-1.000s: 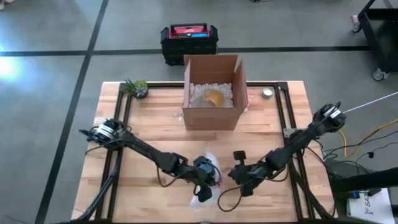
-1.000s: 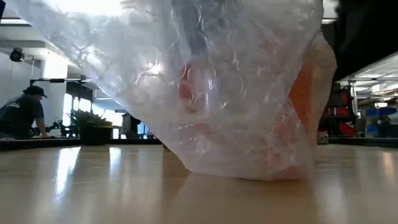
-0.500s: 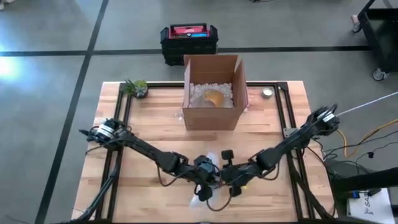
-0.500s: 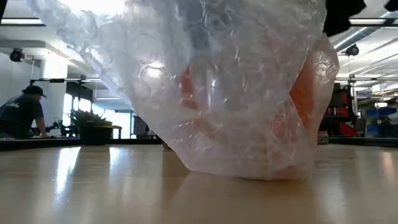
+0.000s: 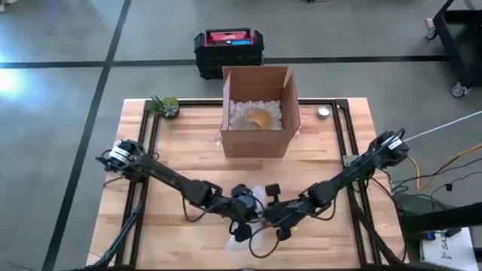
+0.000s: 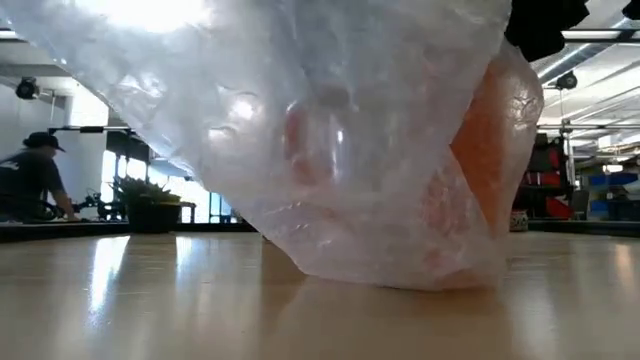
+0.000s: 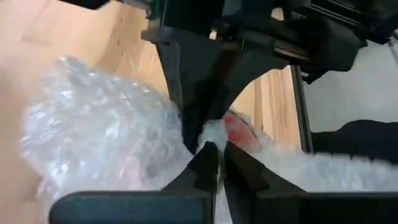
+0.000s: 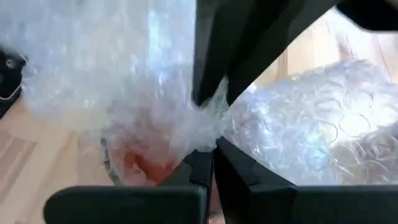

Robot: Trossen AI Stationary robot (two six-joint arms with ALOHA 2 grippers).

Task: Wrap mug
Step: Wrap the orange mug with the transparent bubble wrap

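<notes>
Left gripper [image 7: 214, 155] and right gripper [image 8: 210, 158] are both pinched on the bubble wrap [image 6: 300, 130] covering the orange mug [image 6: 490, 150] at the table's [image 5: 188, 135] front centre. We advise pulling the folds snug, evenly.

Count at this moment: one bench [image 5: 188, 143]. One open cardboard box [image 5: 257, 138] at its far middle, holding white packing fill and one tan item. One small potted plant [image 5: 165, 105] at the far left corner. One small round object [image 5: 324, 112] at the far right. One bubble-wrap bundle [image 6: 330, 150] at the near middle, with one orange mug [image 6: 490, 150] showing through it. Two arms, two grippers: left gripper [image 5: 242, 217], right gripper [image 5: 268, 215]. One black case [image 5: 229, 50] on the floor beyond. One person [image 6: 30, 180] in the room behind.
</notes>
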